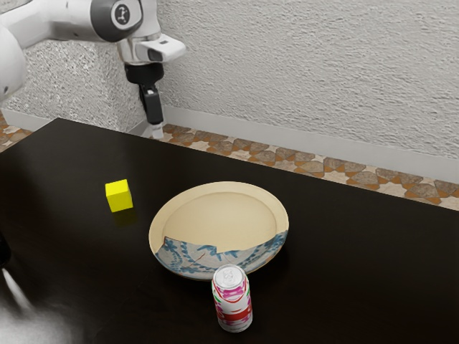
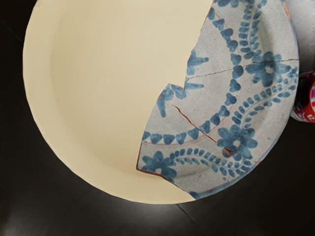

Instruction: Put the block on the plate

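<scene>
grasping comes first: the gripper (image 1: 157, 132), released or clenched i can't tell, must reach the yellow cube (image 1: 119, 196) between flowered plate (image 1: 219, 217) and the table (image 1: 358, 287)'s far corner.

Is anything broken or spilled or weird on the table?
Yes, the plate looks odd: one side is plain cream, the other has blue flowers, with a jagged line between and thin cracks, like a mended old plate. I see no spill; the can stands upright.

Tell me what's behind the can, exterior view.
The plate, blue-patterned part nearest. The can hides a bit of its rim and some of the table behind it.
</scene>
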{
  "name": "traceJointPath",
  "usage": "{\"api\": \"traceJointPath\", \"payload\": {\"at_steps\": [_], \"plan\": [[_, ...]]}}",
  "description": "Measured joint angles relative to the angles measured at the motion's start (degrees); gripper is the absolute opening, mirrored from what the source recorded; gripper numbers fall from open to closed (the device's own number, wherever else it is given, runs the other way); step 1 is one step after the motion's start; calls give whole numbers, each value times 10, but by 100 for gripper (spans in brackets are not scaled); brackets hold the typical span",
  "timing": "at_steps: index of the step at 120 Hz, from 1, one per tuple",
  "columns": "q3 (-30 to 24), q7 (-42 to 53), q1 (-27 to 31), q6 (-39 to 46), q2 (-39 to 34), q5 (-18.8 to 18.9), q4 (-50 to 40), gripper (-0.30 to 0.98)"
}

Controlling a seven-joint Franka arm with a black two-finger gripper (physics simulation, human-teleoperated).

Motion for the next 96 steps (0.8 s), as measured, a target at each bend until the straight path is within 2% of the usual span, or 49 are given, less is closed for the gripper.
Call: {"api": "traceJointPath", "payload": {"at_steps": [17, 31, 40, 53, 77, 96], "plan": [[1, 10, -17, 5, -3, 3, -3, 68], [36, 29, -26, 27, 0, 4, -38, 68], [49, 50, -15, 42, 19, 4, -42, 68], [52, 81, 33, 58, 65, 1, -26, 68], [53, 136, 76, 93, 144, -45, -21, 68], [53, 178, 94, 127, 128, -73, -61, 68]]}}
